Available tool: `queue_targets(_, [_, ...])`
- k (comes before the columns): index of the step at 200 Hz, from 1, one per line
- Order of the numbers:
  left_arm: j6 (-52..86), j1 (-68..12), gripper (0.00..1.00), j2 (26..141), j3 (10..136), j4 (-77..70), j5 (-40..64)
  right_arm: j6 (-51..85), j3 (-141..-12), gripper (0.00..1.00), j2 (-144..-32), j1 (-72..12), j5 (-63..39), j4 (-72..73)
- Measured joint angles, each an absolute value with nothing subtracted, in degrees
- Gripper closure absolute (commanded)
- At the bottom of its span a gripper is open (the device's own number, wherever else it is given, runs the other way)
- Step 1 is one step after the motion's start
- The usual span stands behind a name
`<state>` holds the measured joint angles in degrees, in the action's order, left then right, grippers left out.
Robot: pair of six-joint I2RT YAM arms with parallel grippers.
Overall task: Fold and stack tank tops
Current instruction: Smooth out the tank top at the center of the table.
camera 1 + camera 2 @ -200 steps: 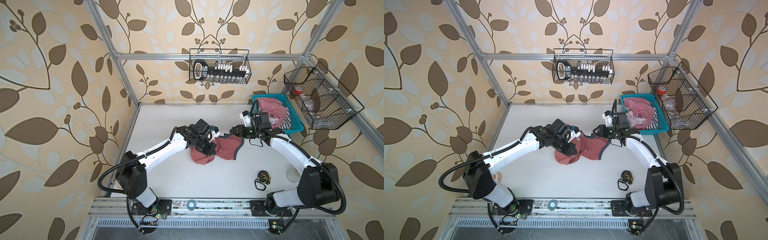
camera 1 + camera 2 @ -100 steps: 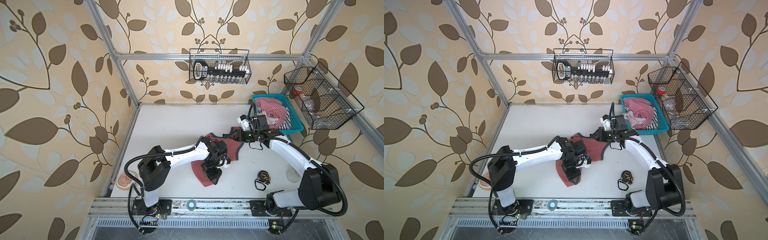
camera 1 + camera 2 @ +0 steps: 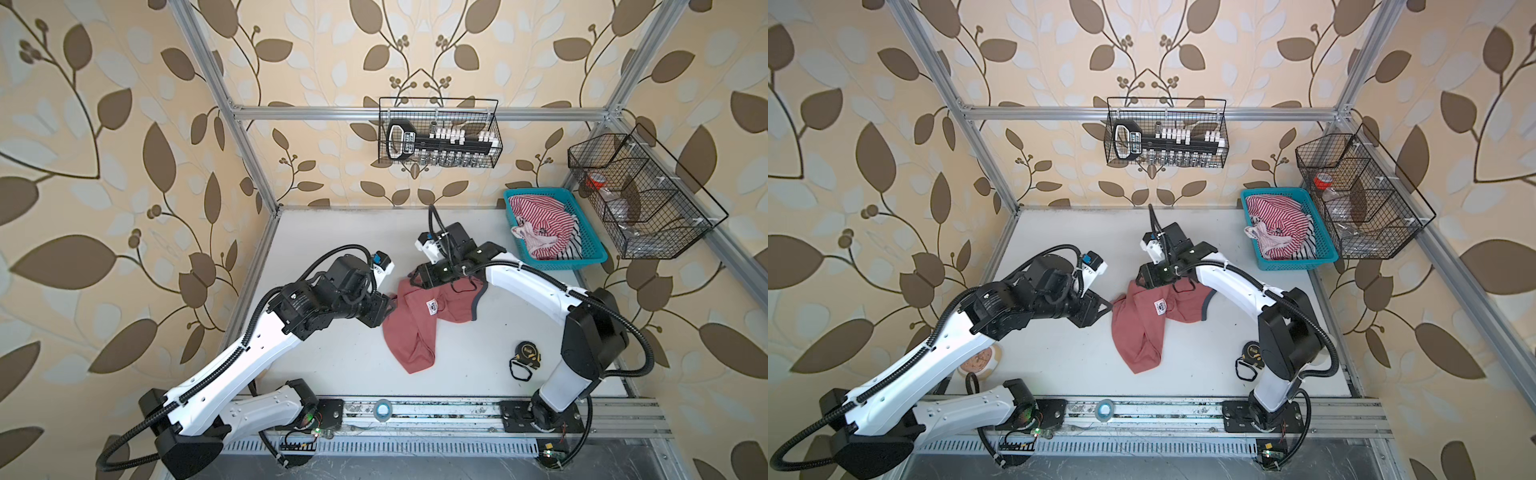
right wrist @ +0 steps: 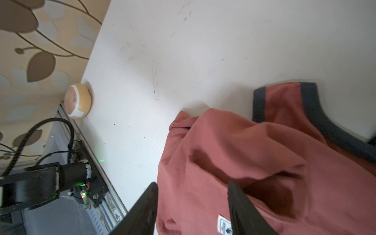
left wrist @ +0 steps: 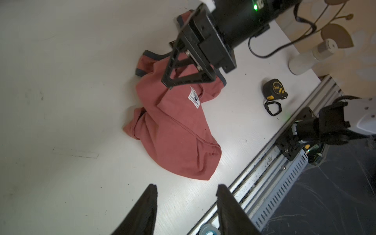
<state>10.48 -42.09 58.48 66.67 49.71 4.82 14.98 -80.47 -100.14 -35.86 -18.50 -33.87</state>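
Pulled back since half a second ago, the left arm no longer reaches over the dusty red tank top point(image 3: 409, 336); its left tool point(image 5: 186, 186) now sits just beside the garment's edge on the left arm's side. That tool's jaws stand well apart with only bare white tabletop point(image 3: 332, 249) showing between them, and nothing is held. The right tool point(image 4: 192, 183) has moved toward the left arm over the same garment, above the bunched cloth near the dark blue-grey trim point(image 4: 317, 114). Its jaws are also parted and no cloth is pinched between them. Whether a fingertip brushes the fabric cannot be told. The red tank top lies crumpled on the tabletop in both top views, one part folded over another, with a small white label point(image 3: 432, 308) facing up near its middle. A black-and-yellow tape measure point(image 3: 528, 353) lies near the garment on the right arm's side, apart from it. The striped tank top point(image 3: 540, 220) sits heaped in a teal basket point(image 3: 561, 262), well apart from the red one and beyond its far end.
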Motion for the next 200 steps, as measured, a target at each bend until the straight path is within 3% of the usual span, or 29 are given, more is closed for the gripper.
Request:
queue_targets(57, [14.7,-40.2,0.51,61.4,65.2,49.6,1.0,13.8,-87.7,0.44,-107.5,-42.6,-8.1,-41.5])
queue_targets(138, [15.7,-38.5,0.51,61.8,63.5,49.4,1.1,14.2,-90.1,0.46,-112.2,-45.3,0.7,-46.6])
queue_targets(200, [15.7,-38.1,0.51,60.7,63.2,49.4,1.3,15.6,-90.1,0.62,-114.2,-45.5,3.0,-46.5])
